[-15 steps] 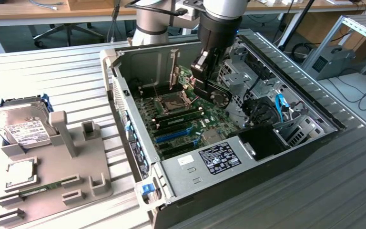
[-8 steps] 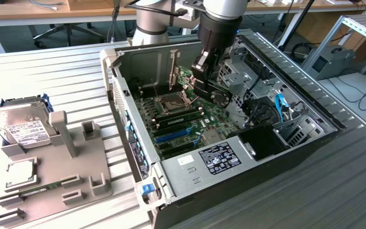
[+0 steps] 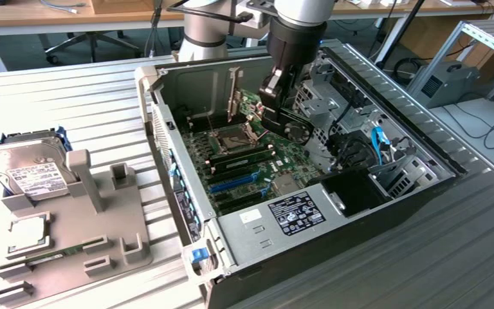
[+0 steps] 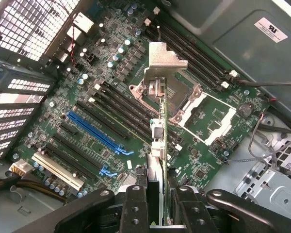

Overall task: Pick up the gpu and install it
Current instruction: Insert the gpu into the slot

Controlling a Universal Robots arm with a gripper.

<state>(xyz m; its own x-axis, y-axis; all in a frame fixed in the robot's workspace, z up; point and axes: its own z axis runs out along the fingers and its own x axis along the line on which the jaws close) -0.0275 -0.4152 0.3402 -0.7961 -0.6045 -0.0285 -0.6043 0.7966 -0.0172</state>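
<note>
GPU: we see the gpu (image 4: pixel 161 145) held edge-on over the motherboard (image 4: pixel 111 97), its silver end bracket (image 4: pixel 164 60) pointing away from the gripper; in the exterior view the card (image 3: pixel 273 96) hangs inside the open computer case (image 3: pixel 419 167), above the board.
Gripper: we see the gripper (image 4: pixel 161 204) with its fingers (image 4: pixel 136 208) clamped on the card's edge, one on each face.
Arm: it reaches down into the case from above, near the case's rear wall.
Slots: a long blue slot (image 4: pixel 94 130) and a white slot (image 4: pixel 58 170) lie on the motherboard to one side of the card, apart from it; we cannot tell whether the card touches any slot.
CPU socket: the open socket frame (image 4: pixel 199 109) sits on the board just beside the bracket.
Beside the case: a grey parts holder (image 3: pixel 75 219) stands at the exterior view's left of the case, with a hard drive (image 3: pixel 26 172) and a RAM stick (image 3: pixel 54 253) on it.
</note>
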